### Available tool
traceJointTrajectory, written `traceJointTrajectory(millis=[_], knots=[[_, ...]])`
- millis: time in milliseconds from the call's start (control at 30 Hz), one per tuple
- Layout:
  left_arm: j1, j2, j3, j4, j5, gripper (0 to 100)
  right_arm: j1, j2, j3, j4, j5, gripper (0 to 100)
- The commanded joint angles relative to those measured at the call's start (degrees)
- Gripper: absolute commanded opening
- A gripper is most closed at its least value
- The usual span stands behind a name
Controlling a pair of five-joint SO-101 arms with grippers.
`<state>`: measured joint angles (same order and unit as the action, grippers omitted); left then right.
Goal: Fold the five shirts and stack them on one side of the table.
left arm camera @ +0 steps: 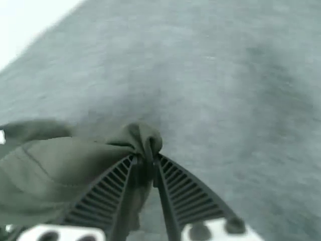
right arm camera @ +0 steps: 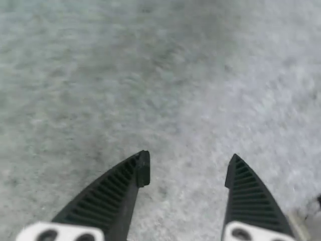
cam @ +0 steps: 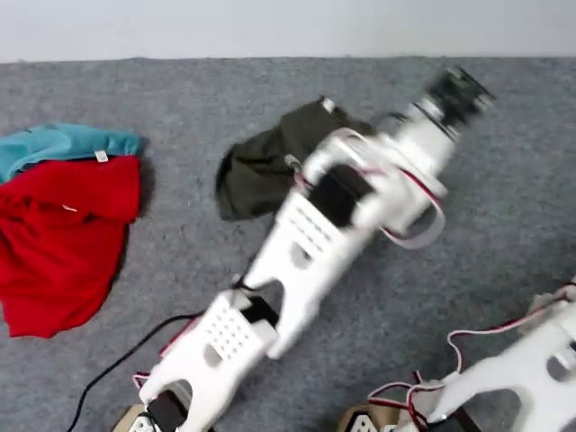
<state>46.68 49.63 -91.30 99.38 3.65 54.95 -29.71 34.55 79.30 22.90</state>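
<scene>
Cloth from the olive shirt (left arm camera: 60, 170) is pinched between the left jaws, which are pressed together on a bunched fold right at their tips; the rest of it trails off to one side of them. In the high view the shirt (cam: 256, 171) sits crumpled mid-worktop (cam: 486, 252), partly under the wrist of the left arm (cam: 306, 243). That arm stretches in a long diagonal from its base at the arms' edge. The right jaws are spread wide above bare grey worktop, touching nothing. The right arm (cam: 531, 360) sits low at the right corner by its base. Well apart, at the left side, a red shirt (cam: 63, 234) overlaps a teal shirt (cam: 54, 144).
</scene>
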Motion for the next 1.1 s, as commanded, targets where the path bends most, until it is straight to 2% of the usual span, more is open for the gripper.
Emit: traceJointTrajectory(millis=[0,133,267,400,633,767,933,1067], knots=[[7.38,-4.31,-0.66,1.05,-0.70,1,4.00,-0.31,-2.11,-0.31,0.62,25.3],[14.24,-4.31,-0.66,1.05,-5.45,1,4.62,-0.31,-2.11,-0.22,0.35,25.3],[15.30,-4.31,-0.66,1.05,-10.55,1,4.44,-0.31,-2.02,-0.13,0.53,25.3],[9.49,-6.33,-0.48,1.05,-11.69,3,4.35,-0.31,-2.02,-0.31,0.62,25.4],[-6.24,-14.33,-0.48,1.05,-10.55,14,2.77,-0.31,-1.76,-0.66,0.62,25.5],[-12.22,-16.88,-0.48,1.05,-6.86,17,-1.63,-0.31,-1.67,-0.13,0.35,25.5],[-20.13,-17.14,-0.31,1.05,-6.59,18,-8.48,-0.31,-1.67,-0.13,0.53,25.5],[-25.49,-17.14,5.93,1.05,-6.51,18,-16.13,-0.31,-1.67,-0.31,0.26,25.3]])
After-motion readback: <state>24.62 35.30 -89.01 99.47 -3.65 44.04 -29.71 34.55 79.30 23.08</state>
